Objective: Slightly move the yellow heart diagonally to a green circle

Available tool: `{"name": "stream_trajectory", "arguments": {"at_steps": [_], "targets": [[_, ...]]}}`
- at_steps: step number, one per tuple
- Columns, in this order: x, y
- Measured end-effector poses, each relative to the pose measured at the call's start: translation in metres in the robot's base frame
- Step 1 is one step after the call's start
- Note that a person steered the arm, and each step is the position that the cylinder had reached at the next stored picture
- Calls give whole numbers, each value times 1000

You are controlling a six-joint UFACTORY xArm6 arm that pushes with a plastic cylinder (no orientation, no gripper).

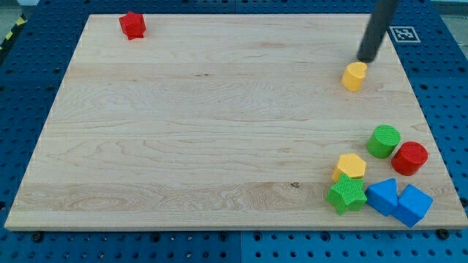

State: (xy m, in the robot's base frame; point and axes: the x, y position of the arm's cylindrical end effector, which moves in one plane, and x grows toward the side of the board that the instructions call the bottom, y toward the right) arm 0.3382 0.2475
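Observation:
The yellow heart (pixel 355 76) lies near the view's upper right of the wooden board (pixel 219 124). My tip (pixel 365 59) is just above and to the right of it, touching or nearly touching its upper edge. The green circle (pixel 383 141) stands well below the heart, at the view's right, next to a red circle (pixel 409 158).
A yellow hexagon-like block (pixel 350 166), a green star (pixel 346 194) and two blue blocks (pixel 382 196) (pixel 412 205) cluster at the view's lower right. A red star (pixel 132 25) sits at the upper left. A marker tag (pixel 404 33) lies beyond the board's right corner.

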Motion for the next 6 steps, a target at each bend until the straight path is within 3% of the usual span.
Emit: {"name": "stream_trajectory", "arguments": {"at_steps": [1,2,3,4,6], "targets": [[31,12],[56,-41],[69,-134],[35,-205],[34,-160]]}}
